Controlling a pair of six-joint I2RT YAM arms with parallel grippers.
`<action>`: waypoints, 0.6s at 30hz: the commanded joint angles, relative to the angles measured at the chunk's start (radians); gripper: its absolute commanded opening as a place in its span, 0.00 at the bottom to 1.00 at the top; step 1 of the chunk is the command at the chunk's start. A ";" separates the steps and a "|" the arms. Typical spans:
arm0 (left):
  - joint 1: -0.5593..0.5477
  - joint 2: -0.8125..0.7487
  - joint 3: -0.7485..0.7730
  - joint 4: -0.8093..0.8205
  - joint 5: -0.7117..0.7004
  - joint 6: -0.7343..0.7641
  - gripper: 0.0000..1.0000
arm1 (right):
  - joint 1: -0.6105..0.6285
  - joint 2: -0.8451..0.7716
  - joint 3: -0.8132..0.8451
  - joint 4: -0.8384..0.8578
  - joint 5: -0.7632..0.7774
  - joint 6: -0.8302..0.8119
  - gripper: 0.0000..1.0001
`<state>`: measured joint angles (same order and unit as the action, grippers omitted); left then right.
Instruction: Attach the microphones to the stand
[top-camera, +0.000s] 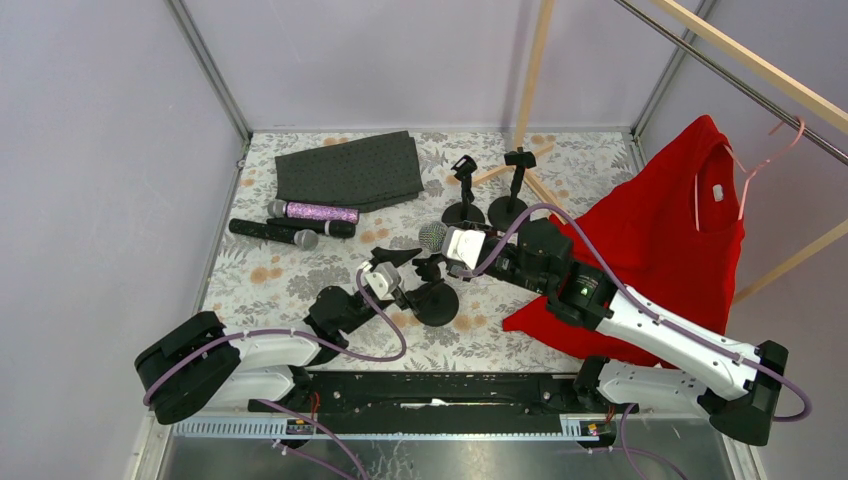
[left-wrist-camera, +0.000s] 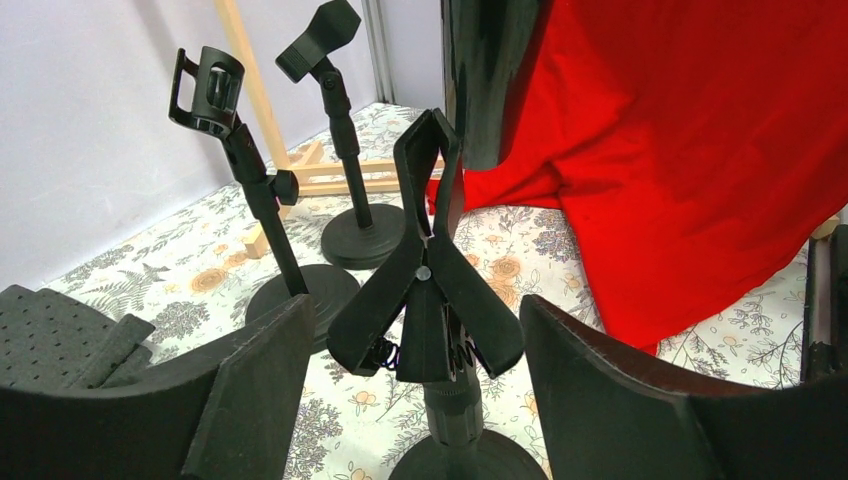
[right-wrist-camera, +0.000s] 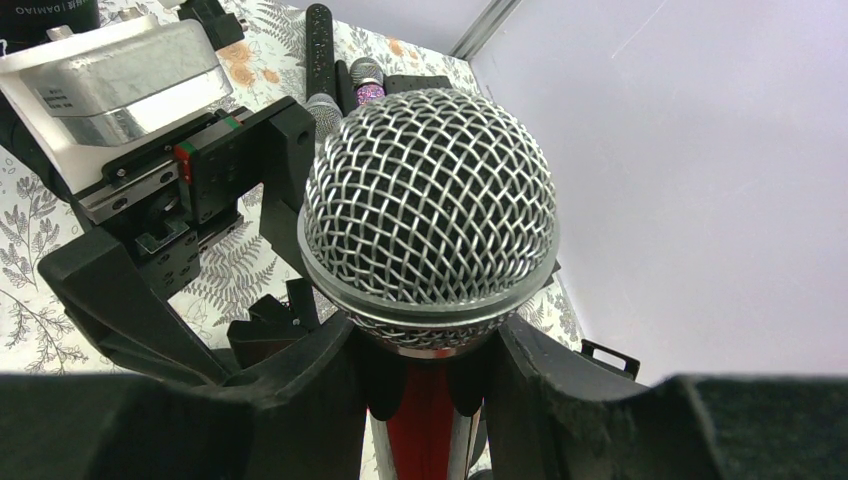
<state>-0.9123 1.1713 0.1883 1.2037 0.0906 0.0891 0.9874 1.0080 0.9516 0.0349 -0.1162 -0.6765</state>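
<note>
Right wrist is showing the right tool (right-wrist-camera: 425, 372) clamping a microphone (right-wrist-camera: 430, 210), while the left tool (left-wrist-camera: 415, 335) is gaping apart around a stand clip (left-wrist-camera: 428, 300).

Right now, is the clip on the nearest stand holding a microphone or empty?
Empty: the clip shows bare jaws; the microphone sits in the right end effector.

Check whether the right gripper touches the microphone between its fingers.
Touching. The right wrist view shows the right gripper clamping the microphone, both fingers against its body below the mesh head.
</note>
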 joint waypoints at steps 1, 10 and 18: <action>0.000 -0.019 0.025 0.030 -0.013 0.001 0.77 | -0.002 0.007 0.061 0.037 0.004 0.000 0.00; 0.000 -0.036 0.017 0.016 -0.025 -0.010 0.34 | -0.002 0.053 0.086 0.038 0.015 0.024 0.00; 0.001 -0.048 0.009 0.013 -0.039 -0.007 0.00 | -0.001 0.090 0.068 0.042 -0.063 0.030 0.00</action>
<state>-0.9127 1.1503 0.1883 1.1625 0.0685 0.0731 0.9874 1.0878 0.9936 0.0345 -0.1261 -0.6640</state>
